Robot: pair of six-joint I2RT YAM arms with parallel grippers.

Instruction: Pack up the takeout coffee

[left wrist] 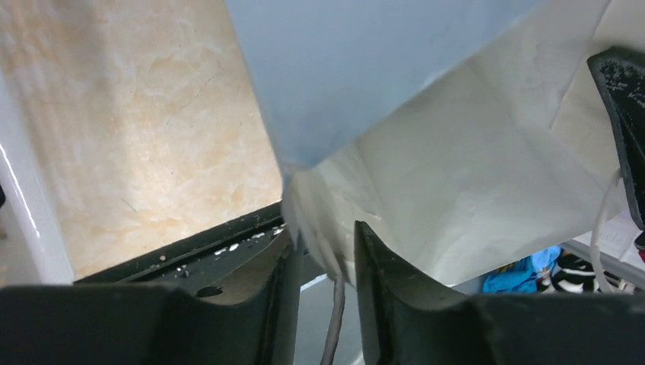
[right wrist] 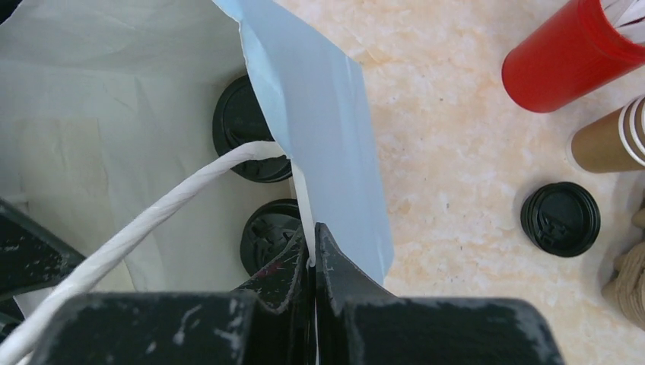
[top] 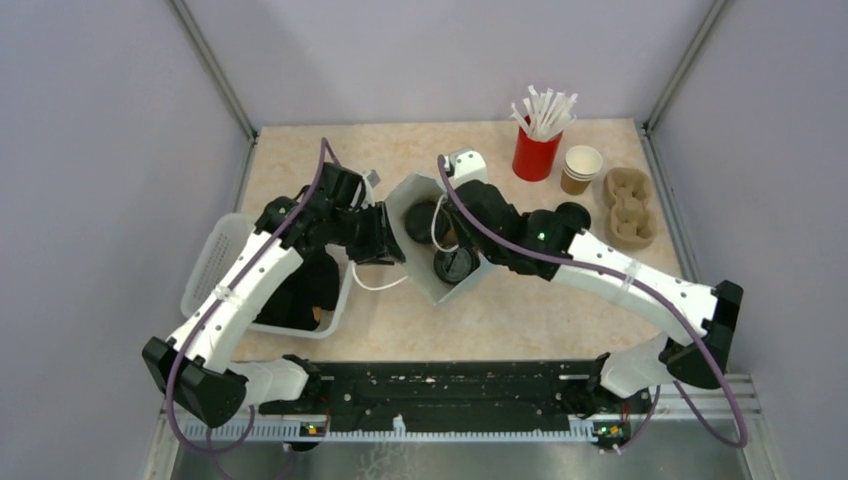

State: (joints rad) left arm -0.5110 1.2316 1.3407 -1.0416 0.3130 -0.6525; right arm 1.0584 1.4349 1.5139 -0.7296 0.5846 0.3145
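Observation:
The pale blue bag [top: 408,192] stands open at the table's middle. Two takeout coffee cups with black lids stand inside it, one farther back [top: 428,215] and one nearer [top: 455,265]. In the right wrist view both lids show, the far one [right wrist: 245,125] and the near one [right wrist: 268,234]. My left gripper [top: 388,240] is closing on the bag's left rim, whose folded paper [left wrist: 456,190] sits between its fingers [left wrist: 323,255]. My right gripper [top: 468,215] is shut on the bag's right rim [right wrist: 335,137], fingers pinched together [right wrist: 310,247].
A loose black lid [right wrist: 560,218] lies right of the bag. Beyond it stand a red cup of white straws [top: 536,155], stacked brown cups [top: 581,168] and a pulp cup carrier [top: 628,208]. A white basket [top: 215,265] sits at the left.

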